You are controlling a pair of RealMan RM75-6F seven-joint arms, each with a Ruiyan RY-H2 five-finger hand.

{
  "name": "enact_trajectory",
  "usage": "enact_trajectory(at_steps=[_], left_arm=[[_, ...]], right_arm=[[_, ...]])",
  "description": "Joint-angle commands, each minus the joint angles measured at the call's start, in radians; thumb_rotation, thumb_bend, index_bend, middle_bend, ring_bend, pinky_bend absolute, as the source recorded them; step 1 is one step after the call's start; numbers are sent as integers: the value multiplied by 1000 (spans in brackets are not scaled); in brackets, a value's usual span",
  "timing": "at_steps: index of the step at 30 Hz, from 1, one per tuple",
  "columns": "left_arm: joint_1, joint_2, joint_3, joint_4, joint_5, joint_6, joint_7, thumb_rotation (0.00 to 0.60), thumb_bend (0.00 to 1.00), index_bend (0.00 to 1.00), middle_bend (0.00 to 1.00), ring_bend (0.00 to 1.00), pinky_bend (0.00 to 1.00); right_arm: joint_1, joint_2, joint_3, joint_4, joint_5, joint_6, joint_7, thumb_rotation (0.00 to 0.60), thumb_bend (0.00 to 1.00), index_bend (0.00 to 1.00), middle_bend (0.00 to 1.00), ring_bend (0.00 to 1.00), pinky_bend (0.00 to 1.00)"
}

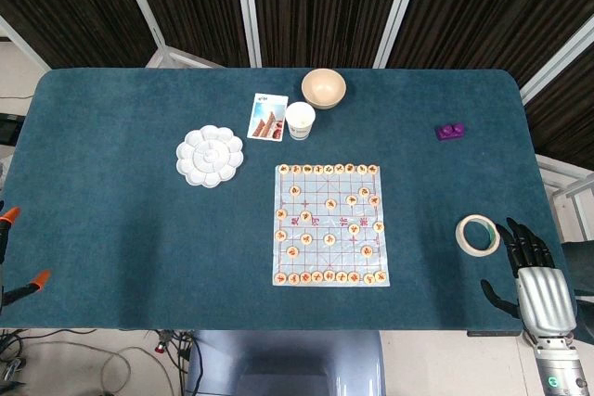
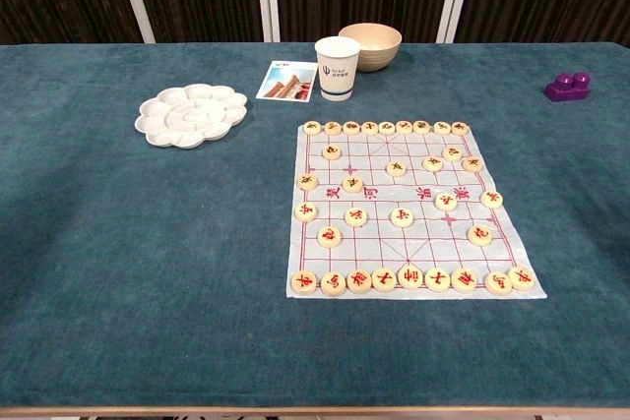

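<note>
A: On the table (image 1: 111, 229), largest item first: where is the work?

B: Chess board (image 1: 329, 224) at centre; tape roll (image 1: 477, 234) near the right edge.

A: Advice for the reach?

B: Probably approach the roll from above, keeping clear of the board.

A: Hand status?

B: Right hand (image 1: 534, 275) hovers just beside the roll, fingers spread, holding nothing.

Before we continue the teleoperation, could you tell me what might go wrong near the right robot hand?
1. The right robot hand, fingers spread, hovers beside the tape roll near the table edge; a nudge could push it away or off.
2. A wide leftward sweep might scatter the loose pieces on the chess sheet.
</note>
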Motion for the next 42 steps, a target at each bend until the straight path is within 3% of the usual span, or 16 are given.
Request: enact_trajectory(at_steps=[1, 23, 27, 33, 37, 42], left_arm=[[0, 0, -1, 0, -1, 1, -1, 600, 0, 106, 0, 0, 0], [1, 3, 0, -2, 3, 3, -13, 600, 0, 106, 0, 0, 0], [-2, -6, 2, 0, -1, -7, 1, 600, 0, 106, 0, 0, 0], [-4, -12, -4, 1, -9, -4, 11, 600, 0, 106, 0, 0, 0], [-4, -12, -6, 3, -12, -4, 10, 600, 0, 106, 0, 0, 0], [-5, -16, -6, 3, -14, -6, 23, 600, 0, 106, 0, 0, 0]], right_arm=[[1, -1, 0, 1, 0, -1, -1, 600, 364, 0, 0, 8, 137], [0, 22, -9, -23, 7, -22, 29, 600, 364, 0, 0, 9, 137], [8, 47, -21, -71, 8, -54, 115, 600, 364, 0, 0, 8, 137], [122, 198, -8, -212, -10, -227, 129, 600, 363, 15, 0, 8, 137], [244, 321, 37, -335, 107, -442, 82, 600, 364, 31, 0, 8, 137], [370, 348, 92, -394, 290, -612, -42, 600, 363, 61, 0, 8, 137]])
